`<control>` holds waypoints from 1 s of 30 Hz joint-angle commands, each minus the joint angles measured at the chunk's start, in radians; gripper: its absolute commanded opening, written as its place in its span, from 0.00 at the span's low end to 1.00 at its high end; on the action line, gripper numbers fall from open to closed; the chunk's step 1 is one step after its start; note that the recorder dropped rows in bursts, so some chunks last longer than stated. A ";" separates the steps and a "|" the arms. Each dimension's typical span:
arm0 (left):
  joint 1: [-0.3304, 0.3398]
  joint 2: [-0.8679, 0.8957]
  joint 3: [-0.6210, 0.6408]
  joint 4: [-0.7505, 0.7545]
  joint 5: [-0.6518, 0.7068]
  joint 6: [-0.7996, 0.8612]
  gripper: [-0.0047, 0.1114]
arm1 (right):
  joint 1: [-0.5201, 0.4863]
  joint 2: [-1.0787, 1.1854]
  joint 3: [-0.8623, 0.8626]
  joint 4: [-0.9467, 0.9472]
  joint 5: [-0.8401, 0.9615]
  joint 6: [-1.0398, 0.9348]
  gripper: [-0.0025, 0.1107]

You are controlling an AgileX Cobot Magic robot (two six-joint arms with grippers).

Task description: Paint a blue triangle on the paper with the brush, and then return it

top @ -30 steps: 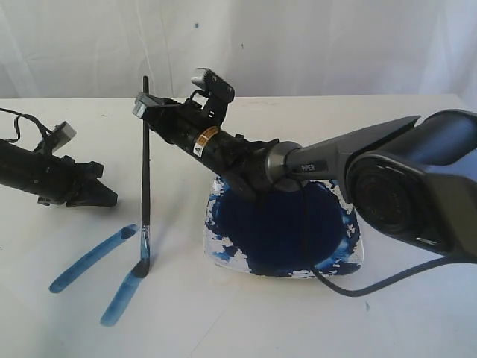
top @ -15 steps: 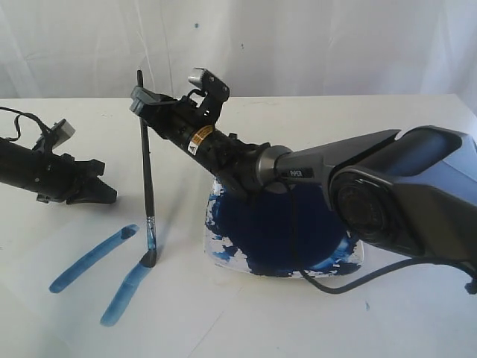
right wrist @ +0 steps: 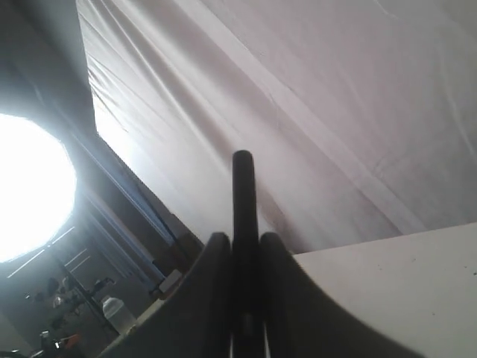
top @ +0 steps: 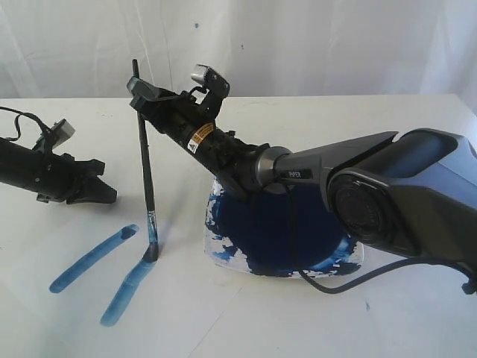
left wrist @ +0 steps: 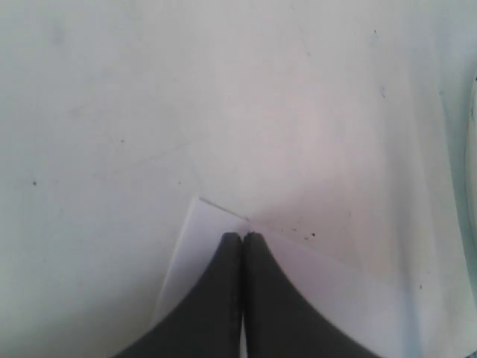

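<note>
My right gripper [top: 141, 97] reaches across to the left, shut on the upper handle of the brush [top: 144, 168]. The brush stands nearly upright, its blue tip touching the paper [top: 186, 313] at the upper end of a blue stroke. Two streaky blue strokes [top: 93, 257] lie on the paper, not yet forming a triangle. In the right wrist view the black handle [right wrist: 243, 194] rises between the shut fingers. My left gripper [top: 104, 195] rests low at the left, shut and empty, its tips [left wrist: 243, 237] at a corner of the paper [left wrist: 197, 239].
A square white dish [top: 220, 253] with a dark navy paint pool [top: 287, 231] sits right of the strokes, under the right arm. A cable trails from the dish toward the front right. A white curtain hangs behind the table.
The right gripper has shifted slightly left and up, tilting the brush handle further left. The brush tip has moved a little along the right stroke's upper end. The left arm has not moved.
</note>
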 commanded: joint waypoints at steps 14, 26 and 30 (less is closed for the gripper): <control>0.001 0.006 0.001 0.019 -0.062 0.001 0.04 | 0.000 0.000 -0.003 -0.016 -0.094 0.010 0.02; 0.001 0.006 0.001 0.019 -0.062 0.001 0.04 | -0.002 -0.003 -0.003 -0.018 -0.157 0.031 0.02; 0.001 0.006 0.001 0.019 -0.062 0.001 0.04 | -0.002 -0.003 -0.003 -0.048 -0.185 0.079 0.02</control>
